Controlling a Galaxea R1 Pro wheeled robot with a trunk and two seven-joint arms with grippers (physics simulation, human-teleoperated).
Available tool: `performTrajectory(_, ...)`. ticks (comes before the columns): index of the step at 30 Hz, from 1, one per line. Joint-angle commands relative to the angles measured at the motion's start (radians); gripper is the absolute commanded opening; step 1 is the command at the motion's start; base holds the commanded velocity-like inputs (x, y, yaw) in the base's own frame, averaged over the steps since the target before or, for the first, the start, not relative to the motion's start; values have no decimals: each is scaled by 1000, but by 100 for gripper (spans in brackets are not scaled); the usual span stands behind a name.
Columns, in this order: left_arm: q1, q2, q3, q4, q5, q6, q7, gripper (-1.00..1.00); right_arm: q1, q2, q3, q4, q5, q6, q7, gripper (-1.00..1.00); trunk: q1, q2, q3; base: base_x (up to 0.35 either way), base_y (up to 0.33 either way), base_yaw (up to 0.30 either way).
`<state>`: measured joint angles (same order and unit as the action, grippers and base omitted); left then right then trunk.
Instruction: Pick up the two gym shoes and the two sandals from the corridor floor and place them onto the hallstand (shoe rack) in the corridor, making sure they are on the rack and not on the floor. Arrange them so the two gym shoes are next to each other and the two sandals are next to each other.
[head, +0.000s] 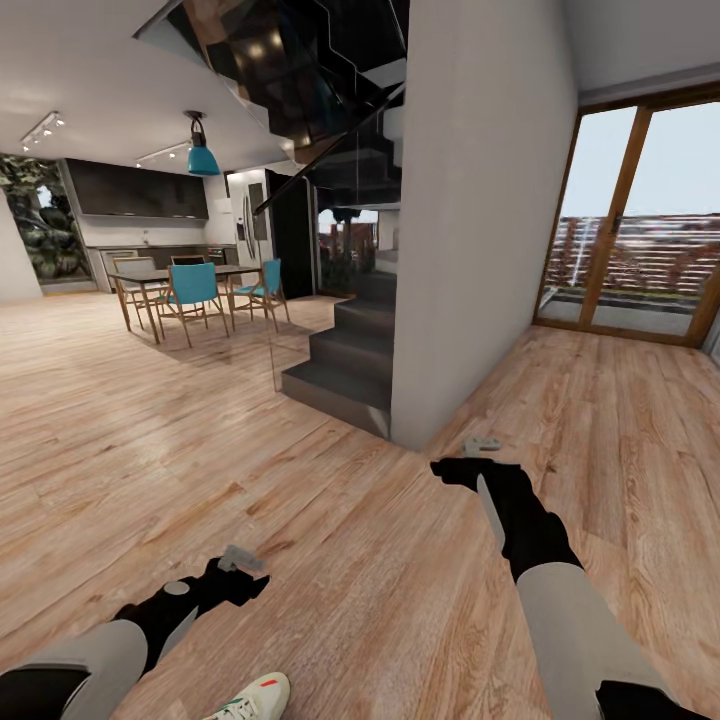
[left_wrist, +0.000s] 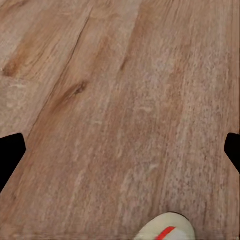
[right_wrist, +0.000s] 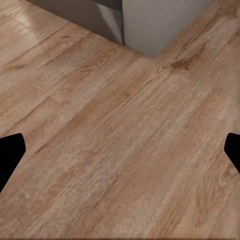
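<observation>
**Open-plan interior beyond the corridor.**
A dark staircase (head: 350, 350) rose beside a grey wall pillar (head: 470, 220), whose base also showed in the right wrist view (right_wrist: 165, 22). At far left stood a dining table (head: 175, 277) with teal chairs (head: 193, 290) under a teal pendant lamp (head: 202, 155). Wood-framed glass doors (head: 640, 220) stood at the right.

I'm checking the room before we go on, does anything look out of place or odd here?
One thing: a white gym shoe with a red-orange accent lies alone on the wood floor, near the left hand at the head view's bottom edge. Shoes belong on the rack. Otherwise the dining chairs stand upright and nothing looks spilled or damaged.
</observation>
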<state>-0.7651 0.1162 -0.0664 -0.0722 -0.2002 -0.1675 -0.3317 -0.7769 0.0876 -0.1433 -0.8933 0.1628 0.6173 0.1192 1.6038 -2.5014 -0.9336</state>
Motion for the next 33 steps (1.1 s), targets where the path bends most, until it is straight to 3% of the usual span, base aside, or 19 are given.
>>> performTrajectory(1, -1, 10, -7, 6, -5, -7, 0, 100, 0, 2, -4, -4, 11, 8, 9, 100, 0, 0, -1, 0, 0, 0)
performTrajectory(8, 1, 54, -8, 31, -9, -23, -4, 100, -1, 3, -5, -9, 11, 14, 10, 100, 0, 0, -1, 0, 0, 0)
performTrajectory(12, 5, 63, -10, 47, -9, -33, -4, 100, -1, 4, -4, -9, 11, 14, 11, 100, 0, 0, -1, 0, 0, 0)
performTrajectory(29, 63, 66, -10, 52, -10, -38, -34, 100, -1, 4, -5, -9, 11, 15, 13, 100, 7, -4, -90, 0, 0, 0)
performTrajectory(33, 66, 66, -10, 52, -10, -38, -43, 100, 0, 4, -5, -9, 11, 14, 13, 100, 7, -4, -93, 0, 0, 0)
